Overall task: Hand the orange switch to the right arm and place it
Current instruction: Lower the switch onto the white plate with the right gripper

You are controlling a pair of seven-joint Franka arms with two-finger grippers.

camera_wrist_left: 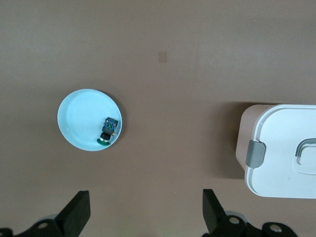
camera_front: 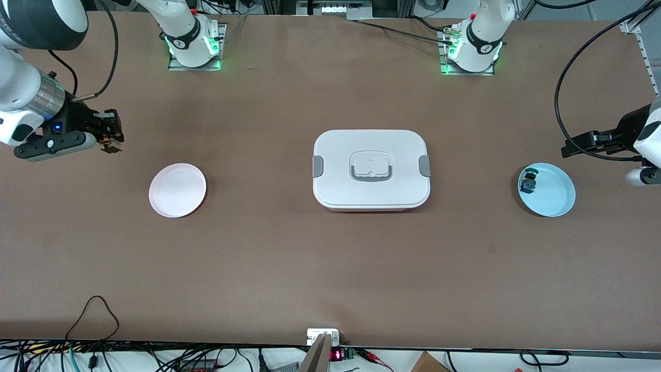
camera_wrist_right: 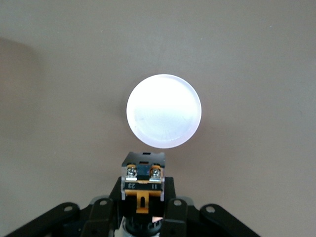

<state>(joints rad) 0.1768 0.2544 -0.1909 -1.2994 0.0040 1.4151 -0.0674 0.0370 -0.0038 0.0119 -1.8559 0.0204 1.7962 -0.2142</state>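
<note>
Brown matte worktop fills the scene, with both arm bases at its edge farthest from the front camera.

Right gripper: fingers clamped on the small black blocky orange switch, whose screw terminals and orange tab show in the right wrist view. The right gripper hangs in the air over bare worktop at the right arm's end of the table, near the round pale pink plate but not above it. That plate lies flat, nothing on it.

Left gripper: fingers spread wide, holding nothing. It waits in the air over the left arm's end of the table, near the round light blue plate. On that plate lies a small component with a blue-and-green cap, resting close to the rim.

Between the two plates, mid-worktop, sits a white rectangular lidded box with grey side clips and a grey handle, lid on.
</note>
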